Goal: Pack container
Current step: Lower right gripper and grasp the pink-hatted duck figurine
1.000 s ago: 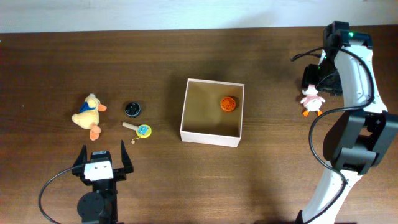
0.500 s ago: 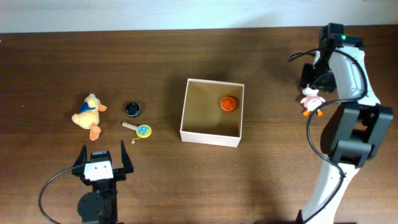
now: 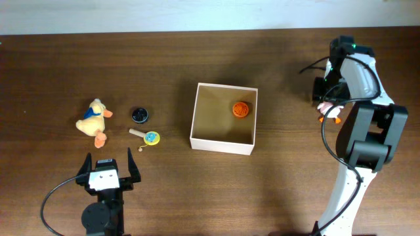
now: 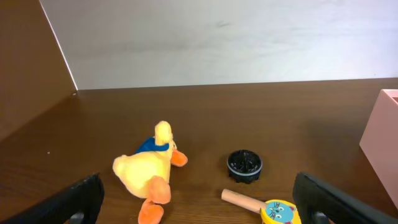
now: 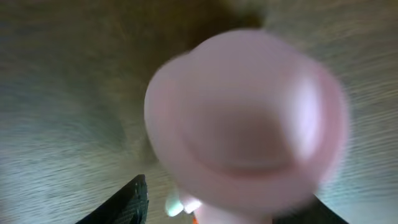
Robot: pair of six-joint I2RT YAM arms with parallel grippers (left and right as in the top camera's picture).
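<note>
Container [image 3: 222, 145]: square shallow cardboard box, white walls, tan inside, at the centre of the dark wooden table [image 3: 289, 190], holding a ridged orange disc [image 3: 241, 109].
Left gripper [image 3: 109, 158]: jaws wide, empty.
Right gripper [image 3: 326, 96]: fingers either side of a smooth pink rounded toy [image 5: 249, 118], blurred; grip unclear.
Change: right arm [image 3: 367, 82] swung left, now covering part of the toy.

The container [image 3: 223, 145] sits mid-desk [image 3: 289, 190], open on top, with only an orange toy [image 3: 241, 109] near its 3 o'clock side. At its 9 o'clock, a black round cap [image 3: 139, 115], a small rattle [image 3: 146, 136] and a plush duck [image 3: 93, 120] lie near each other. Toward 3 o'clock, bare desk runs to the right arm [image 3: 367, 78], which is above a pink toy [image 3: 328, 110].
</note>
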